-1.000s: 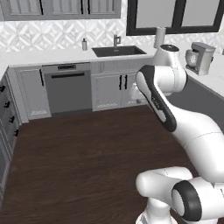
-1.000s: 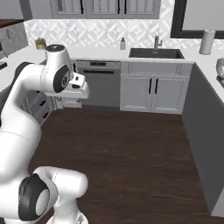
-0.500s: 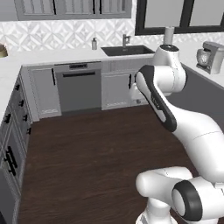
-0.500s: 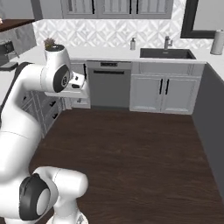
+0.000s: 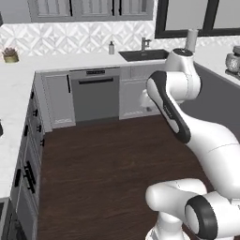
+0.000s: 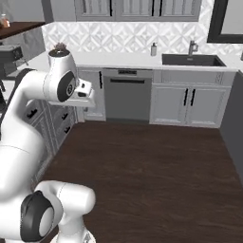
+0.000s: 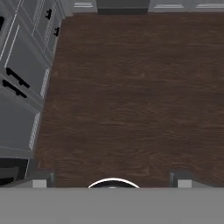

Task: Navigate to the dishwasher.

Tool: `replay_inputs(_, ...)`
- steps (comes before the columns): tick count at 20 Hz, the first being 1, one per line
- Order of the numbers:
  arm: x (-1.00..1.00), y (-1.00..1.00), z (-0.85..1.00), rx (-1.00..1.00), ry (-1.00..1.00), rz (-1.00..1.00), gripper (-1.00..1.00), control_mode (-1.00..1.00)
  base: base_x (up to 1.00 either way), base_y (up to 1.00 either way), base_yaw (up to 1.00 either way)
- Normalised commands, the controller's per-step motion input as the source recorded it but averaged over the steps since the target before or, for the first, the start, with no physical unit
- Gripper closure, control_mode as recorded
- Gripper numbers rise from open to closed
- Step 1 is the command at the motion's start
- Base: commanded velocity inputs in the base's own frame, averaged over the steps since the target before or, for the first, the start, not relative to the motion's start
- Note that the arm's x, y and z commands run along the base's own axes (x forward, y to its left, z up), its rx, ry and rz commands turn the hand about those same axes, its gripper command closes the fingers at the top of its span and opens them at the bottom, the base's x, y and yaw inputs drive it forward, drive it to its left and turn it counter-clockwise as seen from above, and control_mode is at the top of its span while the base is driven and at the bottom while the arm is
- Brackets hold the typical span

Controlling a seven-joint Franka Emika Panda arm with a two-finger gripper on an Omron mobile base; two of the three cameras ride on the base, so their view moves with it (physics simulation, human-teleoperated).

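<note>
The dishwasher (image 5: 95,96) is a flat dark grey panel with a long black bar handle. It is set in the back cabinet run, left of the sink, and stands across the wood floor from me, also visible in the right base view (image 6: 127,95). Its dark bottom edge (image 7: 122,4) shows at the top of the hand view. My gripper (image 7: 111,180) points down at the floor, open and with nothing between its fingertips (image 7: 41,179). The hand (image 6: 84,92) is held up in front of the arm's upper joint.
Pale cabinet doors (image 6: 185,102) stand under the sink (image 6: 192,59). A drawer run (image 5: 30,154) lines the left side below a white counter. A dark counter side (image 5: 220,101) stands on the right. The dark wood floor (image 6: 152,161) lies open between them.
The whole scene has slid right in both base views, so the base has moved; the dishwasher now sits nearer the middle. The arm's pose has not changed.
</note>
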Motion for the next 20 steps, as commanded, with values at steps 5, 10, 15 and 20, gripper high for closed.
replay_inputs(5, 0.0, 0.0, 0.0, 0.0, 0.0, 0.0, -1.0, 1.0, 1.0, 0.4, 0.0)
replay_inputs(10, 0.0, 0.0, 0.0, 0.0, 0.0, 0.0, -1.0, 1.0, 1.0, 0.05, 0.0)
replay_inputs(15, 0.0, 0.0, 0.0, 0.0, 0.0, 0.0, -1.0, 1.0, 1.0, 0.02, 0.0)
replay_inputs(20, 0.0, 0.0, 0.0, 0.0, 0.0, 0.0, -1.0, 1.0, 1.0, 0.07, 0.0)
